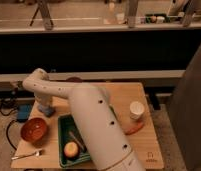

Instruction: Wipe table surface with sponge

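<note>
The light tan table surface (119, 97) fills the middle of the camera view. My white arm reaches from the bottom centre up to the table's left side and bends down there. My gripper (45, 106) is at the left edge of the table, behind the orange bowl, pointing down. It is shut on the small pale-blue sponge (46, 111), which rests against the tabletop.
An orange bowl (34, 130) and a fork (28, 155) lie at the front left. A green tray (64, 131) with a round yellow fruit (70, 149) lies beside my arm. A white cup (136, 110) and an orange item (134, 128) stand right. A darker blue box (23, 113) sits off the left edge.
</note>
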